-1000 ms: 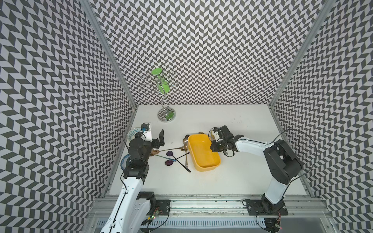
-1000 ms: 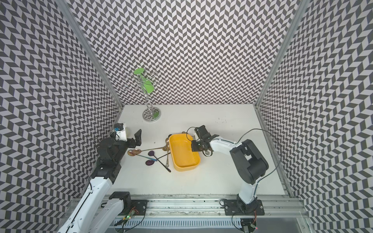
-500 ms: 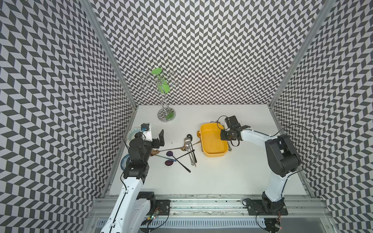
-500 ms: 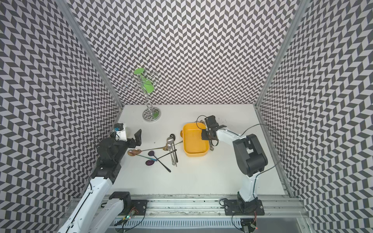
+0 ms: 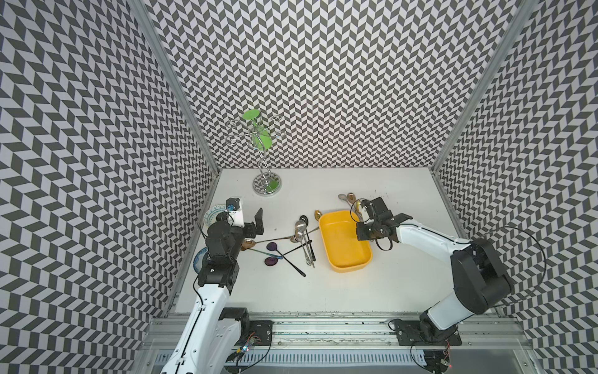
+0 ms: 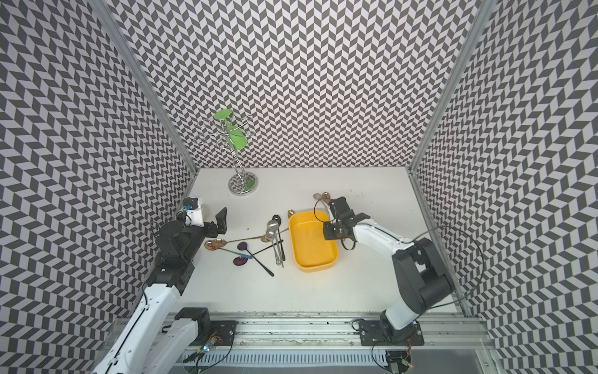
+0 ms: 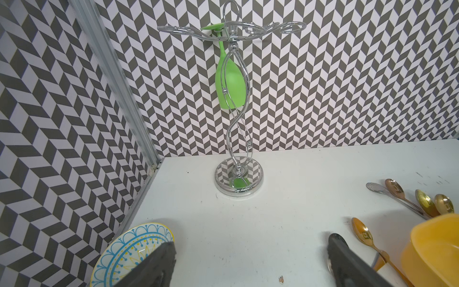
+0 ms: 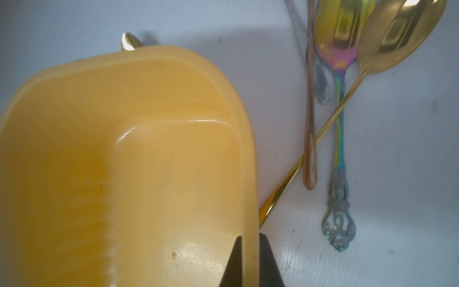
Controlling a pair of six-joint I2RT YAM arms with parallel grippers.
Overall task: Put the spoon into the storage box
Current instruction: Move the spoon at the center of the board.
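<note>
Open surface (image 5: pixel 323 291) in front of the storage box (image 5: pixel 346 255). Spoon pile (image 5: pixel 304 239) crowds its left side, 4 spoons (image 5: pixel 350 196) its far corner.

My right gripper (image 8: pixel 250 239) pinches the storage box (image 5: pixel 343 247) at its right rim; spoons (image 5: pixel 302 231) lie left of it, other spoons (image 5: pixel 347 198) behind

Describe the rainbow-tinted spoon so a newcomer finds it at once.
Start at the yellow storage box mid-table, its rim pinched by the right gripper. Just outside that rim, towards the back wall, lie four spoons. The rainbow spoon alone shimmers pink to blue-green and ends in an ornate openwork handle.
</note>
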